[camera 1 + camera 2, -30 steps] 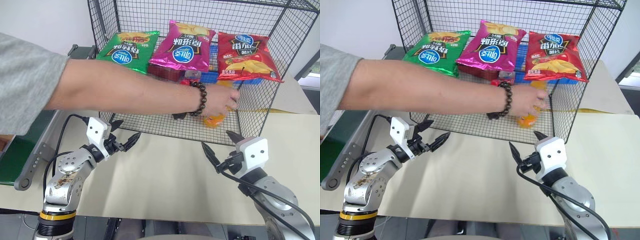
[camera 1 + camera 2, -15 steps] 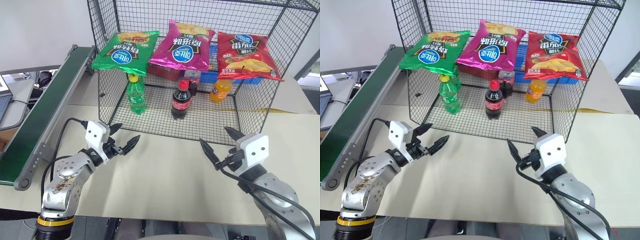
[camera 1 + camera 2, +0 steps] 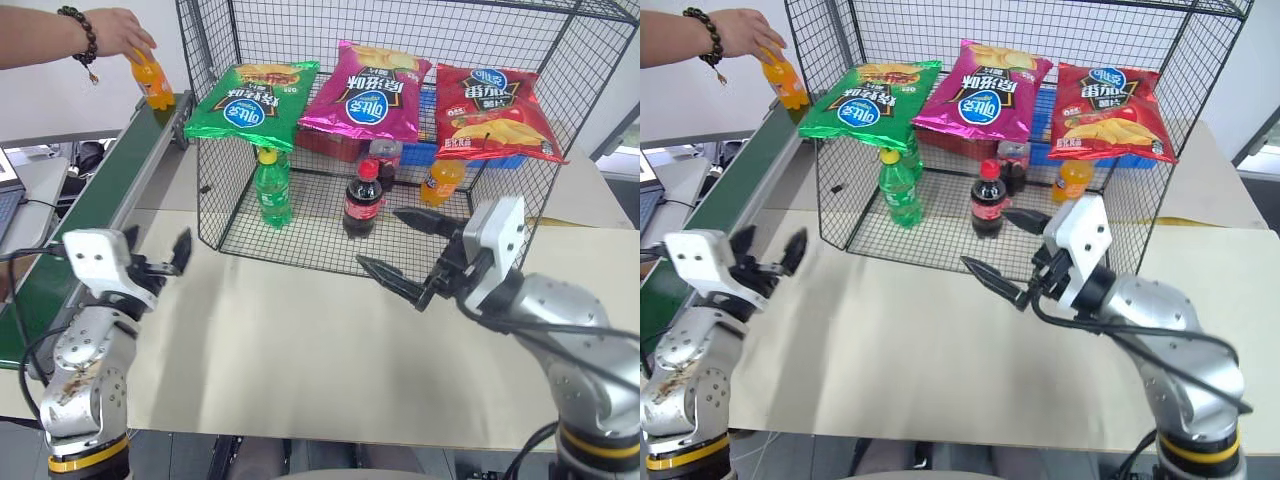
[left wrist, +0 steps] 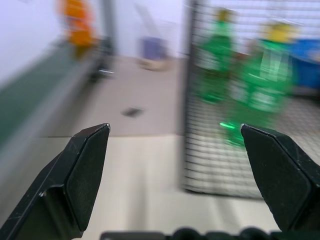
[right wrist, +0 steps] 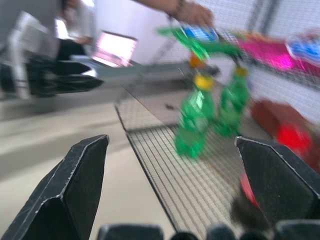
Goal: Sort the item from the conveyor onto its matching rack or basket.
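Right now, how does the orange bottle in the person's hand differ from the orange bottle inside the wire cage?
The held bottle is gripped by a person's hand over the far end of the conveyor; the caged bottle stands free on the mesh floor of the wire cage. The held bottle is tilted; the caged bottle is upright. The caged bottle's cap is hidden behind the red chip bag; the held one's is covered. Both hold orange soda.

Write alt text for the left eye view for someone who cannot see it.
A person's hand sets an orange soda bottle at the far end of a green conveyor. Two open robot tools, left tool and right tool, hover over a beige table before a black wire cage holding bottles, with chip bags above them.
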